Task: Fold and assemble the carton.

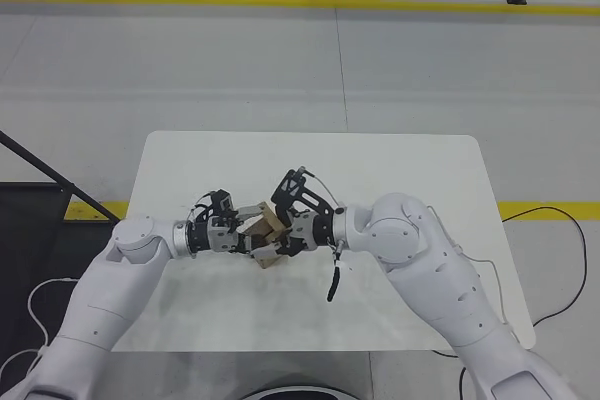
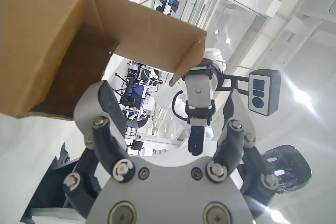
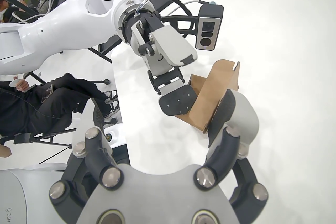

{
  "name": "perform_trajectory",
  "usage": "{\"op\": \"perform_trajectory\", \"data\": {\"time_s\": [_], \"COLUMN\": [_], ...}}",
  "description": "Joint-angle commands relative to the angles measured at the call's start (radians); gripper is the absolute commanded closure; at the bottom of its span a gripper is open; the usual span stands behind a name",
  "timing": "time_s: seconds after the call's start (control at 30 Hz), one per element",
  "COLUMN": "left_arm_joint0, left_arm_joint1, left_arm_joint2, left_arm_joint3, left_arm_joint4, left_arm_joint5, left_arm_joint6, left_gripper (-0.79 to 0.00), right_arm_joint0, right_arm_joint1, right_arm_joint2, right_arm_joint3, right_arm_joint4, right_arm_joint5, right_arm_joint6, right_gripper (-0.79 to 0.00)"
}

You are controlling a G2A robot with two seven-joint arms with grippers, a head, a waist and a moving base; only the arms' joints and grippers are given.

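Note:
A small brown carton (image 1: 268, 240), partly folded with its flaps open, is held up above the middle of the white table between both arms. My left gripper (image 1: 242, 232) is open on the carton's left. In the right wrist view its lower finger pad (image 3: 178, 103) rests against the side of the carton (image 3: 210, 88). In the left wrist view the carton (image 2: 47, 33) lies beside one of my fingers (image 2: 110, 101). My right gripper (image 1: 288, 236) is open on the other side, with one finger (image 3: 236, 114) against the edge of an upright flap.
The table (image 1: 400, 180) has bare surface below the carton. A black cable (image 1: 333, 280) hangs from the right arm over the front part. A black frame (image 1: 20, 150) stands off the table's left side.

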Motion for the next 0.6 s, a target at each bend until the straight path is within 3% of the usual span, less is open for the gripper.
{"op": "perform_trajectory", "data": {"time_s": [0.0,0.57], "left_arm_joint0": [-0.003,-0.005], "left_arm_joint1": [-0.002,-0.001], "left_arm_joint2": [0.007,0.015], "left_arm_joint3": [0.005,-0.002], "left_arm_joint4": [0.008,0.042], "left_arm_joint5": [-0.002,-0.005], "left_arm_joint6": [0.008,0.016], "left_gripper": [-0.785,-0.785], "right_arm_joint0": [0.0,-0.002], "right_arm_joint1": [0.001,0.006], "right_arm_joint2": [-0.001,-0.013], "right_arm_joint3": [-0.001,-0.014], "right_arm_joint4": [-0.001,0.015], "right_arm_joint5": [-0.003,-0.048], "right_arm_joint6": [-0.002,-0.005], "right_gripper": [-0.785,-0.785]}}
